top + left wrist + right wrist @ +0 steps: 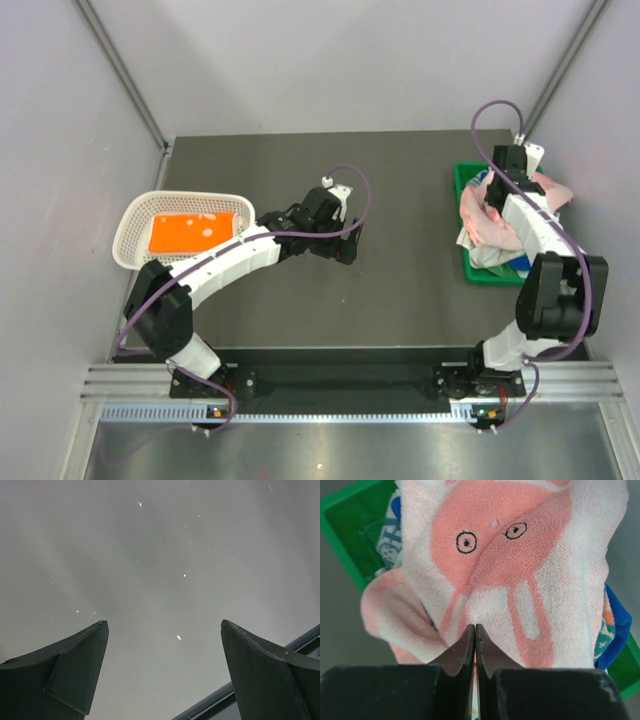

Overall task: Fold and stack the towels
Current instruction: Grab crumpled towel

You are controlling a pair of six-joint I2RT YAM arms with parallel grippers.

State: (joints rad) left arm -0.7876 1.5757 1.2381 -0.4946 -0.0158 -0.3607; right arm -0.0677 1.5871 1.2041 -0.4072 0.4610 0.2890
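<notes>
Here the right gripper (475,628) is shut above the pink towel (520,555), holding nothing. Its jaws are pressing together, with no cloth showing between them. In the right wrist view, the towel is spreading straight ahead of the fingertips. Its long axis is running away from the jaws, and its pink motif with two ringed eyes is facing the camera. The towel is lying heaped over the green bin (345,525) at the right side of the table (400,290), on top of a blue towel (619,611) that is peeking out on the right.

The left gripper (165,625) is hovering over bare table near the middle, jaws spread wide and holding nothing, well apart from the bin. The right arm is therefore the nearer one. Judging by this, the coming move is calling for the right gripper to open and take hold of the towel.

An orange towel (190,232) is lying folded in the white basket (135,215) at the far left.
</notes>
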